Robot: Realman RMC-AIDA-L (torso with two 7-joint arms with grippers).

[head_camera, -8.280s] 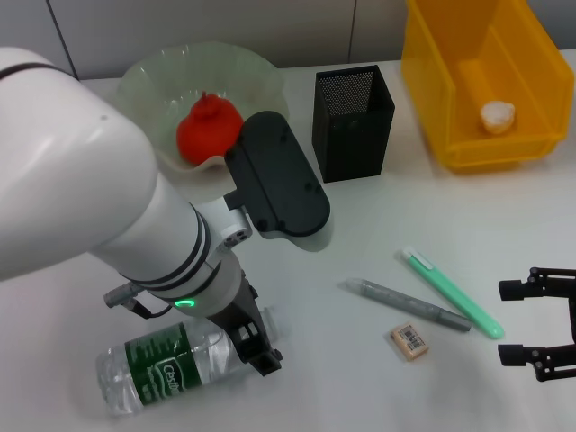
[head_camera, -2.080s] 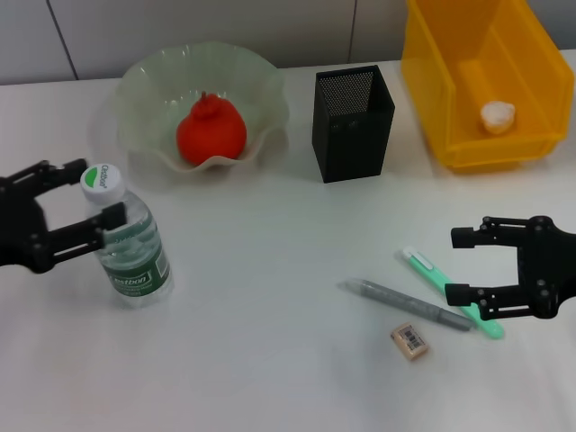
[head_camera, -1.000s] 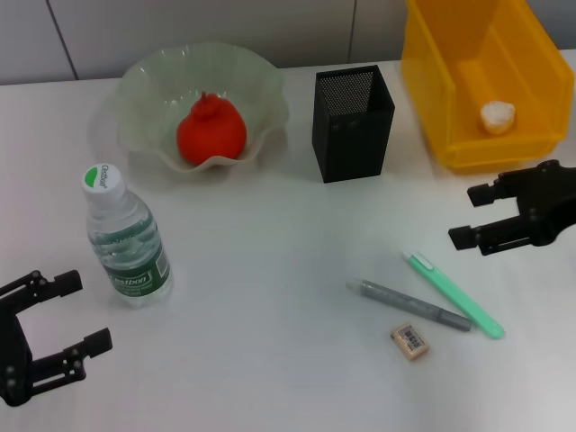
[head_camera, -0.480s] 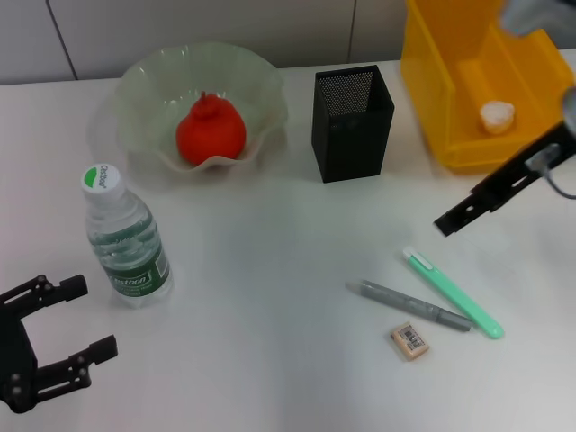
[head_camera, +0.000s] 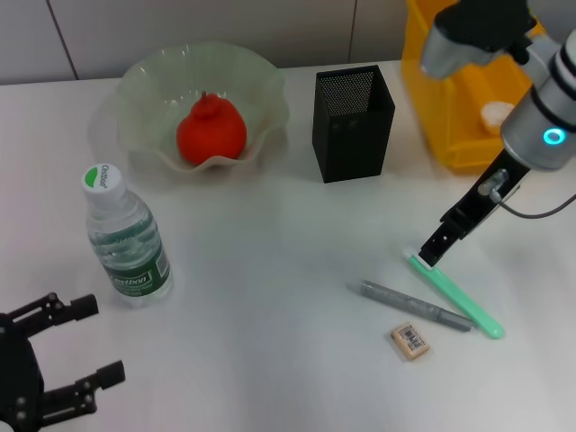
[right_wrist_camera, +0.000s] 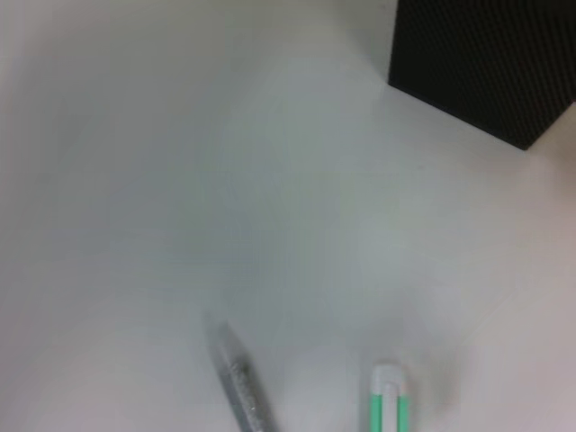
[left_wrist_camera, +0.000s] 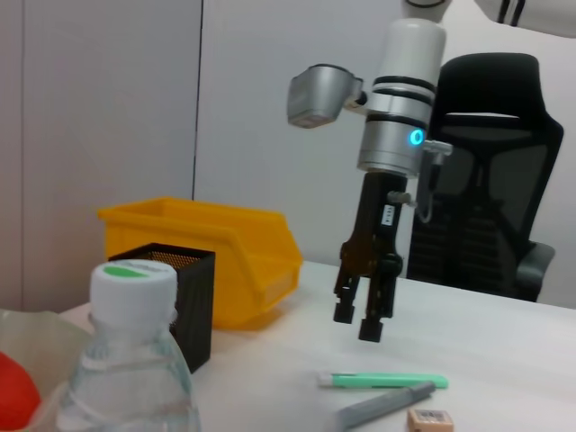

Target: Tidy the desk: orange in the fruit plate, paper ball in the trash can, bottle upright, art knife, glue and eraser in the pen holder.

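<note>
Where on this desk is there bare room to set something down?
Free: the middle, between the bottle and the grey glue, below the pen holder. Crowded: near right, where the right gripper hangs over the green knife beside the eraser.

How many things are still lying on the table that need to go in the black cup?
3: green art knife under the right gripper, grey glue beside it, eraser nearest the robot.

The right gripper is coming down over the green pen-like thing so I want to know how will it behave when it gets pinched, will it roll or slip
The green stick is long, thin and lies flat on the table, so the right gripper, poised above its white-tipped end, has little height to pinch. Gripped near that end, it would probably droop or pivot. It looks like light, smooth plastic, so it may slide aside rather than lift.
</note>
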